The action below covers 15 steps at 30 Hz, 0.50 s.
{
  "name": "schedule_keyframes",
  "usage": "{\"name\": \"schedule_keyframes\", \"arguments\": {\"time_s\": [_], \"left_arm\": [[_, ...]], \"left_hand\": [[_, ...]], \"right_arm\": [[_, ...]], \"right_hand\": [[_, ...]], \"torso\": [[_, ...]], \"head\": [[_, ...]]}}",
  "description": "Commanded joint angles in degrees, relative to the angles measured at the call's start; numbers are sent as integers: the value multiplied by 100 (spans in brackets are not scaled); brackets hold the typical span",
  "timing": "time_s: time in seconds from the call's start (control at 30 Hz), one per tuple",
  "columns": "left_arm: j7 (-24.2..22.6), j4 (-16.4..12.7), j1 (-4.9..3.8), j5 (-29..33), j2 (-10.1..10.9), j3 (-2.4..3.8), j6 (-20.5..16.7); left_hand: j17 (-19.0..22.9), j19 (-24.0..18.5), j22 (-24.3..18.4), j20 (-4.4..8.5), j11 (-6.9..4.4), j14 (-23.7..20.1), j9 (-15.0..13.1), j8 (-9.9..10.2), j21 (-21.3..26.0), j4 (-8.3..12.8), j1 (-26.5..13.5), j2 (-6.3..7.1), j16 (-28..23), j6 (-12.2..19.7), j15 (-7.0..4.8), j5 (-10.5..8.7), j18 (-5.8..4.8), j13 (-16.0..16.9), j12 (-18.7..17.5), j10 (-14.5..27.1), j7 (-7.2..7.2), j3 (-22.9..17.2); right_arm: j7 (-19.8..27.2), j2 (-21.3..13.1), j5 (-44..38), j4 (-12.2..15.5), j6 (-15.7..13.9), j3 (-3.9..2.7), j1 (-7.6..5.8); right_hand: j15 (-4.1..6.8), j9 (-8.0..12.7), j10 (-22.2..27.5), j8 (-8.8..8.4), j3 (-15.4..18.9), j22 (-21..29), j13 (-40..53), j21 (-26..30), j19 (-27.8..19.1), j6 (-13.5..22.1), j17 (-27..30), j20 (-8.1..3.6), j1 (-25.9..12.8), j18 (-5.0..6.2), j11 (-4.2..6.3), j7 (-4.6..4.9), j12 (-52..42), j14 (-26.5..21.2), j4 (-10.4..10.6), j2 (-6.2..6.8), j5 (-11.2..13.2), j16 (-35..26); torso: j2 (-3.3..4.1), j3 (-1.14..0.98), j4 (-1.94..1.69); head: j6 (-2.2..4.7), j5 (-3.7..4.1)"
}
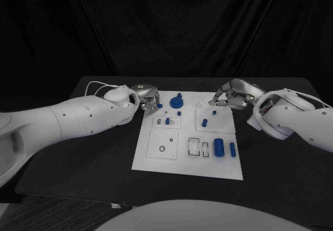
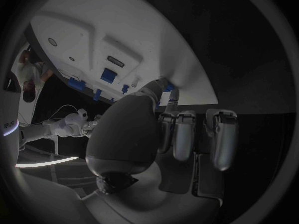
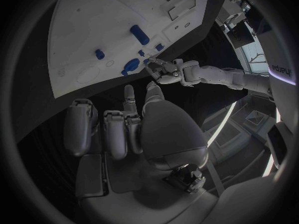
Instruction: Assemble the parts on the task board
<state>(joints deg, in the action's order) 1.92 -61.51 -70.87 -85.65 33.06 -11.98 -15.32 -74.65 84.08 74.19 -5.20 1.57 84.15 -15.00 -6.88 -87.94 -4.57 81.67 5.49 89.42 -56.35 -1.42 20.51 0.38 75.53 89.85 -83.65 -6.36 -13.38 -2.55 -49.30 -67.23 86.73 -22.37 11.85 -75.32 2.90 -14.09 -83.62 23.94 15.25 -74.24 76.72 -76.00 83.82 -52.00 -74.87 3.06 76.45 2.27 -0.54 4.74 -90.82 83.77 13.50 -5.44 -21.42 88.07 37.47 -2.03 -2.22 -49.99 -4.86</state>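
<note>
The white task board lies in the middle of the table. My left hand is at its far left corner, fingers curled, pinching a small blue part between thumb and finger just over the board's edge; the left wrist view shows that small blue part at the fingertips. Beside it stands a round blue part. My right hand hovers at the far right corner with its fingers curled and nothing in them. Near the right edge lie a thick blue cylinder and a thin blue cylinder.
Small blue pegs and a blue block stand in raised white fixtures on the board. Open slots and a round hole sit in its near half. Black table surrounds the board on all sides.
</note>
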Motion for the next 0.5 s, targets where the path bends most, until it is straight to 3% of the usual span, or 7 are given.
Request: {"name": "schedule_keyframes", "arguments": {"time_s": [0.03,0.07,0.17,0.2,0.3,0.5], "left_arm": [[-357,7,37,-27,-8,-13,16],[-392,10,39,-27,-7,-13,-5],[-457,13,42,-27,-4,-13,-79],[-465,14,42,-27,-4,-13,-98],[-456,19,44,-27,-5,-14,-148],[-316,23,46,-27,-14,-14,-95]], "left_hand": [[-1535,422,1480,47,-12,585,-58,-42,89,84,101,14,58,-287,-19,84,39,1447,15,-635,33,-87],[-1535,424,1481,48,-14,585,-57,-41,86,89,103,14,58,-296,-20,85,38,1447,15,-635,35,-95],[-1535,410,1474,41,9,585,3,89,106,88,-15,104,58,-216,-6,-220,43,1447,15,-635,13,-98],[-1535,410,1474,41,9,585,3,89,106,88,-15,104,58,-216,-6,-220,43,1447,15,-635,13,-98],[-1535,401,1469,4,77,585,112,299,121,63,-124,209,58,65,46,-431,46,1447,15,-635,-81,-73],[-1535,373,1454,-45,132,585,192,334,166,15,-198,261,58,312,97,-670,57,1447,15,-635,-143,-6]], "right_arm": [[-51,1,-8,-4,44,-4,17],[-53,1,-8,-6,46,-4,18],[-59,-1,-8,-13,51,-4,20],[-59,-1,-8,-14,52,-4,20],[-63,-2,-8,-16,57,-4,21],[-70,-6,-8,-15,66,-4,22]], "right_hand": [[45,-73,-638,-89,-1,-1125,1328,69,-30,-9,-810,-13,201,113,12,11,82,485,5,-183,40,-90],[45,-73,-638,-89,-1,-1125,1328,69,-30,-9,-810,-13,201,113,12,11,82,485,5,-183,40,-90],[45,-73,-638,-89,-1,-1125,1328,69,-30,-9,-810,-13,201,113,12,11,82,485,5,-183,40,-90],[45,-73,-638,-89,-1,-1125,1328,69,-30,-9,-810,-13,201,113,12,11,82,485,5,-183,40,-90],[45,-73,-638,-89,-1,-1125,1328,69,-30,-9,-810,-13,201,113,12,11,82,485,5,-183,40,-90],[44,-73,-638,-90,0,-1125,1328,69,-30,-12,-811,-11,194,113,11,11,82,485,17,-186,49,-89]], "torso": [[-3,0,0],[-3,-2,0],[-5,-2,-2],[-6,0,-2],[-3,0,-2],[-2,0,-2]], "head": [[-1,-5],[-1,-5],[-1,2],[-1,2],[-1,1],[-1,10]]}}
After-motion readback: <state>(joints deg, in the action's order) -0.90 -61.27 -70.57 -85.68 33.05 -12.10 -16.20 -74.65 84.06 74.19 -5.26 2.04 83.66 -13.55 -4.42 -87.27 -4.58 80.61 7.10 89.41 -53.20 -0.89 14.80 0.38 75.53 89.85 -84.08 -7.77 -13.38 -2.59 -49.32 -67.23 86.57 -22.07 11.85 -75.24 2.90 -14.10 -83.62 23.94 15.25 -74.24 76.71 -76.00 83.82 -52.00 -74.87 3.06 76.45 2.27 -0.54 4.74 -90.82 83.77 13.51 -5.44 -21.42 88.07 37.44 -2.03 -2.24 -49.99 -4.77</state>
